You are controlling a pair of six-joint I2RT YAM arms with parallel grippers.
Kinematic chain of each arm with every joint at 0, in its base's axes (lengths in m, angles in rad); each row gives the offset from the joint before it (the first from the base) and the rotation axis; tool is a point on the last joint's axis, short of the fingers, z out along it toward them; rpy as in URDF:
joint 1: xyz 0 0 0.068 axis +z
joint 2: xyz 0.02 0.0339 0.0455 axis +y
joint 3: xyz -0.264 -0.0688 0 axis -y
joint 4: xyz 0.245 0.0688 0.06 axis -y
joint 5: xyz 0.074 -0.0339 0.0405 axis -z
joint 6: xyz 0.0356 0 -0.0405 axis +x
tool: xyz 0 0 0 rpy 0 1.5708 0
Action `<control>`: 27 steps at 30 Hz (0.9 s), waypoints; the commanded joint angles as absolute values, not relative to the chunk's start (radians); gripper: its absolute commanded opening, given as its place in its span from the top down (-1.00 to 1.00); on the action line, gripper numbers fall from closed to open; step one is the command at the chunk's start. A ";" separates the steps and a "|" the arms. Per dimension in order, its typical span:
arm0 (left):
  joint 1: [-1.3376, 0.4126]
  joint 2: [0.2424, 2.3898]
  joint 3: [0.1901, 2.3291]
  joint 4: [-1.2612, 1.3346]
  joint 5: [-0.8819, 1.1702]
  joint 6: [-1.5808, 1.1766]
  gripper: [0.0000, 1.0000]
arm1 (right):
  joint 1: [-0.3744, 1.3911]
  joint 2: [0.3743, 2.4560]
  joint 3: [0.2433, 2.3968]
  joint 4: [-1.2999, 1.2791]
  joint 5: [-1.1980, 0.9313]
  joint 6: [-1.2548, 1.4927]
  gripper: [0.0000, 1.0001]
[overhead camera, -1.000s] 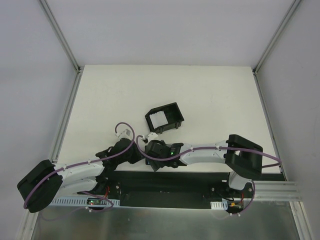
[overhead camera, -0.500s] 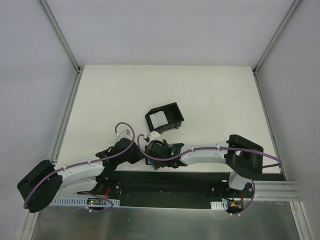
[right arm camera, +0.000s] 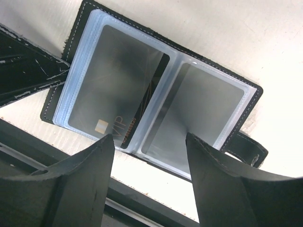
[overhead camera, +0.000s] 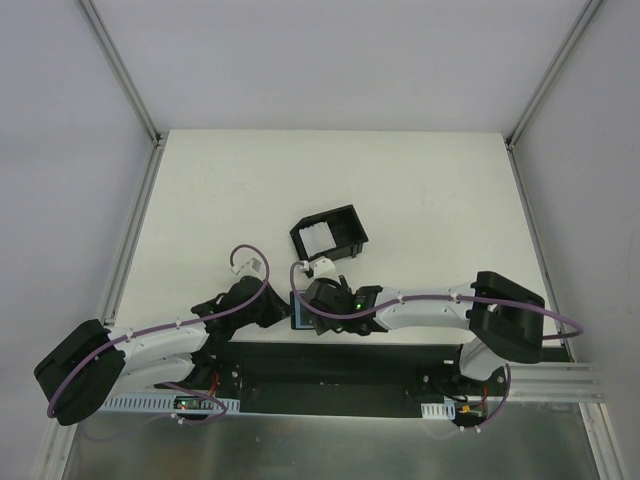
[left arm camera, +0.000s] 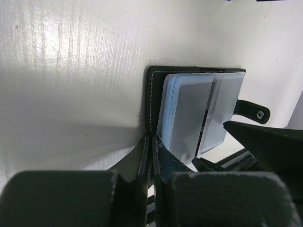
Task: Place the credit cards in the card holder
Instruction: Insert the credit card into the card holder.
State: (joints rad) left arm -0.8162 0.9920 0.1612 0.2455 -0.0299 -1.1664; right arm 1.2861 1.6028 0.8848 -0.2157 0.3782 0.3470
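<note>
The card holder [right arm camera: 163,87] lies open on the white table near its front edge, its clear sleeves facing up. A grey card marked VIP [right arm camera: 111,92] sits in the left sleeve and another grey card [right arm camera: 206,106] in the right one. My left gripper [left arm camera: 152,139] is shut on the black cover edge of the card holder [left arm camera: 189,111]. Just above the holder's near side, my right gripper [right arm camera: 149,153] hangs open and empty. From above, the card holder [overhead camera: 298,310] shows bluish between the left gripper [overhead camera: 283,312] and the right gripper [overhead camera: 312,298]. Whitish credit cards [overhead camera: 318,238] lie in a black box.
The black open-topped box [overhead camera: 346,240] stands just beyond the grippers, mid-table. A dark strip [right arm camera: 142,196] marks the table's front edge right beside the holder. Metal rails [overhead camera: 135,230] run along both sides of the table. The holder's snap tab [left arm camera: 253,111] sticks out to one side.
My right arm has drawn back to the right and its gripper has come off the holder, so the bluish inside now shows. The left arm has held still.
</note>
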 commanded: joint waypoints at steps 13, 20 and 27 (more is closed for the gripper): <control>-0.813 0.988 0.178 0.198 -0.043 -1.158 1.00 | 1.313 1.609 0.894 -0.156 0.295 0.298 -0.30; -0.813 0.986 0.176 0.199 -0.044 -1.158 1.00 | 1.327 1.657 0.934 -0.208 0.330 0.293 -0.30; -0.813 0.986 0.176 0.199 -0.044 -1.160 1.00 | 1.328 1.694 0.968 -0.275 0.426 0.324 -0.30</control>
